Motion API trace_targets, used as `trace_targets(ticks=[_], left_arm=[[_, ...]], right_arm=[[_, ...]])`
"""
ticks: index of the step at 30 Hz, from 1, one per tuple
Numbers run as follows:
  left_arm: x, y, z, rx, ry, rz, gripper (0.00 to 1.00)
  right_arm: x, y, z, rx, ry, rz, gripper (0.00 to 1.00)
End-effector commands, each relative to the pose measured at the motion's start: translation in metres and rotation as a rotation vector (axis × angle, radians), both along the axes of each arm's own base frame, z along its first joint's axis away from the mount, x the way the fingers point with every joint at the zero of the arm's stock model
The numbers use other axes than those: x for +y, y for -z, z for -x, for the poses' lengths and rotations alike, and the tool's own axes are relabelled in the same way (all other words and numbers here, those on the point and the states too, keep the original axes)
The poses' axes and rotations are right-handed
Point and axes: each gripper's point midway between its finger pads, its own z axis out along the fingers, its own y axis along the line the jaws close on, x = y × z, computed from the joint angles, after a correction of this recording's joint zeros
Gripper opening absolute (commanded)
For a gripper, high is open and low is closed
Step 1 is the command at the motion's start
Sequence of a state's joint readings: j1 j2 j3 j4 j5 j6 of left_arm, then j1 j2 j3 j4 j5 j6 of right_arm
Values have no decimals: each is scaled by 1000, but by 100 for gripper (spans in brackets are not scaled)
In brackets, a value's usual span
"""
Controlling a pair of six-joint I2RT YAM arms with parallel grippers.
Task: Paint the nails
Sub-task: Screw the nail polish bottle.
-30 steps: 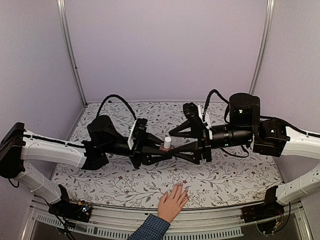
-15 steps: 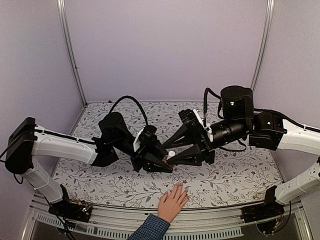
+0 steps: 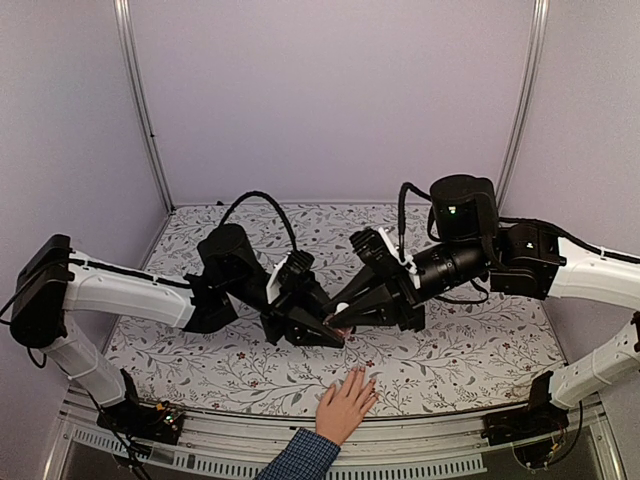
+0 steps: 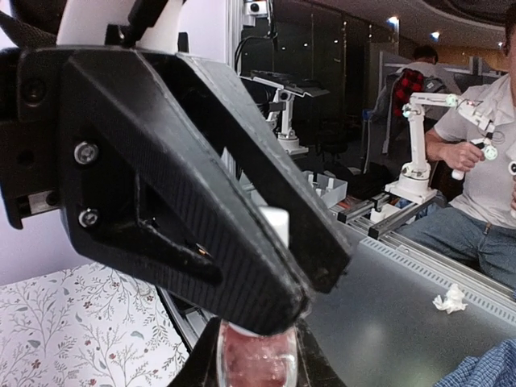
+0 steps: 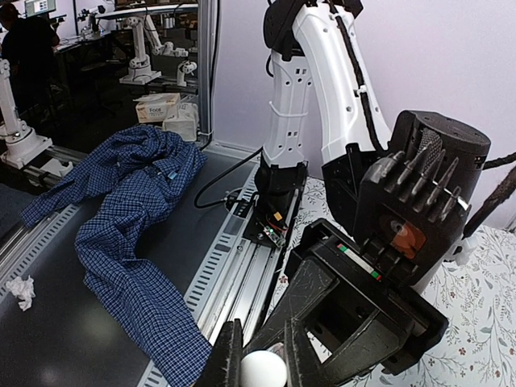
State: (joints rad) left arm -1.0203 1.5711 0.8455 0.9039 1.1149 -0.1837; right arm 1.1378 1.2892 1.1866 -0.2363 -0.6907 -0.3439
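Pink-tinted, one small bottle [image 4: 256, 363] is clamped by the closed left gripper [image 3: 338, 335], and its white cap [image 5: 264, 371] is pinched by the closed right gripper [image 3: 345, 318]. One light-skinned hand [image 3: 345, 405] is laid flat on the near side of the bottle. Its tiny nails [image 3: 360, 374] can barely be made out.

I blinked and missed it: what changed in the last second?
The left gripper and right gripper moved toward the near edge, bringing the pink bottle along. The right one, open before, closed on its white cap. The left kept hold of the bottle; the hand on the table stayed put.
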Motion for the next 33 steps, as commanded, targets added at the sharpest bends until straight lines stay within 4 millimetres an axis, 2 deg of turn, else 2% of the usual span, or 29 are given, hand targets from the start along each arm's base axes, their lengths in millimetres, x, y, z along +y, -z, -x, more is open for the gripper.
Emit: trace_targets(ticks=[1, 12, 21, 31, 32, 33], left_arm=[[-3, -16, -23, -11, -152, 59, 0], [3, -37, -68, -6, -463, 129, 0], [15, -46, -108, 17, -741, 186, 0], [22, -38, -149, 41, -1021, 184, 0], [21, -35, -151, 40, -1028, 170, 0], [20, -32, -152, 35, -1032, 157, 0]], right_arm=[[2, 1, 5, 39, -21, 18, 0], [11, 17, -14, 79, 88, 62, 0], [19, 27, -41, 103, 248, 89, 0], [28, 43, -74, 178, 446, 116, 0], [28, 44, -78, 178, 466, 117, 1], [27, 43, -79, 179, 474, 115, 6]])
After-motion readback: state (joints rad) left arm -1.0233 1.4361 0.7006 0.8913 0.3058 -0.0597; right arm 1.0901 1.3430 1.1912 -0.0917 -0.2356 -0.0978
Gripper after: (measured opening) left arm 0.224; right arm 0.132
